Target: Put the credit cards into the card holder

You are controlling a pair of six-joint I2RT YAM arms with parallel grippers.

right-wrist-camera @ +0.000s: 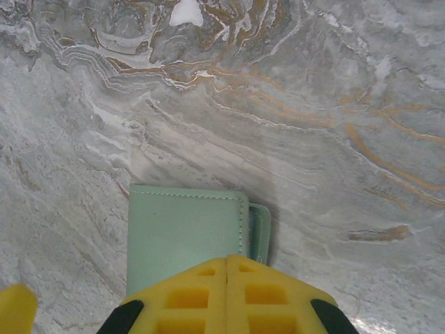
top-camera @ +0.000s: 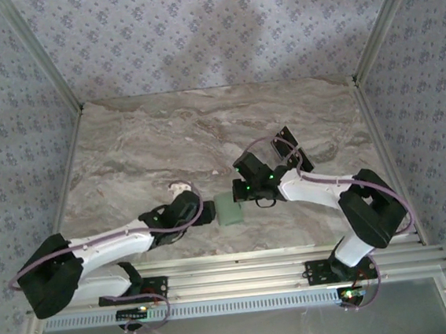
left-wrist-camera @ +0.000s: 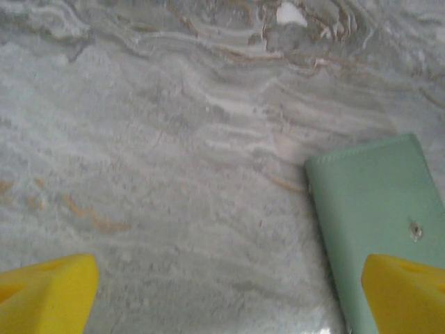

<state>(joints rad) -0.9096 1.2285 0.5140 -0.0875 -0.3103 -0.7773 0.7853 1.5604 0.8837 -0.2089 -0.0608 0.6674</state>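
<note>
- The card holder [top-camera: 230, 210] lies flat on the marble table [top-camera: 150, 150], near the front edge and between the two arms. Its flap is closed, so I cannot tell whether anything is inside.
- Black credit cards [top-camera: 286, 139] lie on the table further back and to the right, partly hidden behind the right arm and well apart from the holder.
- The left gripper [top-camera: 208, 213] is just to the left of the holder with its jaws spread wide and nothing between them.
- The right gripper [top-camera: 243, 195] is at the holder's right side with its fingers pressed together and nothing pinched.
- The top view shows the cards and both arms.
- The left wrist view shows a small snap stud [left-wrist-camera: 415, 230] on the holder's face, and one yellow fingertip [left-wrist-camera: 407, 296] overlapping the holder's near corner.
- The right wrist view shows the holder's little side tab [right-wrist-camera: 261, 233], with the closed fingers [right-wrist-camera: 201, 299] over the holder's near edge.
</note>
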